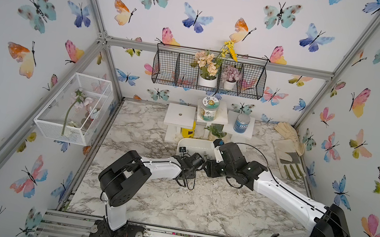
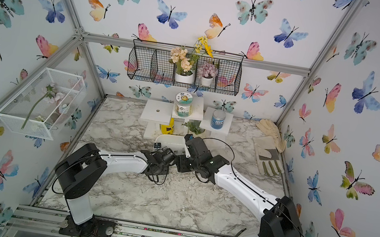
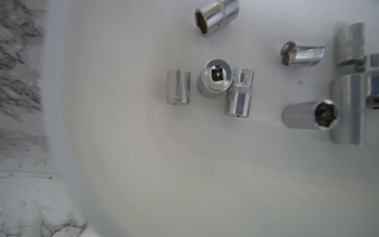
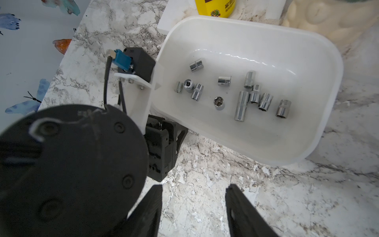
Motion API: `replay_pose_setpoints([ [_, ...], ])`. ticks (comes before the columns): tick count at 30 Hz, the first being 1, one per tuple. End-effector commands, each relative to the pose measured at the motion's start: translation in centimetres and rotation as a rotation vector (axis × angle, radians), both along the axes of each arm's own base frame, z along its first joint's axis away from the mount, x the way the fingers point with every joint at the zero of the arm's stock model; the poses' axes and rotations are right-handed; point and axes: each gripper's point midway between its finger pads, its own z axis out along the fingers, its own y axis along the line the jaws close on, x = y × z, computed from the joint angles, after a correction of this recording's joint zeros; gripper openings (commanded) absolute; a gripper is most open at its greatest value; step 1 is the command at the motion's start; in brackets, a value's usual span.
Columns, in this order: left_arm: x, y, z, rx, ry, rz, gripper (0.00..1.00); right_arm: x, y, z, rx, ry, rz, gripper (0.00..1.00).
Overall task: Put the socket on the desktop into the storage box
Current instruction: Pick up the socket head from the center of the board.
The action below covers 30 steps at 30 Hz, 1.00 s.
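Chrome steel sockets (image 4: 242, 105) lying inside shallow white plastic storage box (image 4: 337, 69) on white marble-veined desktop (image 4: 287, 195)
Right gripper (image 4: 193, 205) parted, empty, above desktop; left gripper (image 4: 164, 143) beside box rim, grip unclear

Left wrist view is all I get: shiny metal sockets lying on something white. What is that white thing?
Observer: It is the floor of the storage box, a rounded white tub standing on the marble desktop.
Visitor: Are there sockets I'm missing?
Observer: Yes. Past the long socket at the edge of your picture lies a stubby socket, also inside the box.
Visitor: And what is the other arm doing?
Observer: The right gripper hangs open over the desktop beside the box, with nothing between its fingers.
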Motion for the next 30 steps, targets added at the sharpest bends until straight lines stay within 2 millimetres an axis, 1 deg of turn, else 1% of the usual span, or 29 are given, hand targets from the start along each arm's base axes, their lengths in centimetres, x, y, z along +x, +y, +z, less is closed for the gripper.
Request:
replay_pose_setpoints([
  [1, -1.3, 0.6, -1.1, 0.038, 0.028, -0.010, 0.47, -0.2, -0.3, 0.4, 0.010, -0.012, -0.007, 0.55],
  [18, -2.5, 1.0, -0.3, 0.034, 0.021, -0.034, 0.44, -0.3, -0.5, 0.2, 0.015, -0.010, -0.017, 0.55],
  [25, -2.9, 0.9, 0.6, 0.025, 0.011, -0.044, 0.44, -0.4, -0.8, 0.3, 0.013, -0.011, -0.024, 0.55],
  [30, -3.1, 0.8, 1.4, 0.011, -0.002, -0.050, 0.44, -0.8, -1.1, 0.0, 0.010, -0.006, -0.023, 0.55],
])
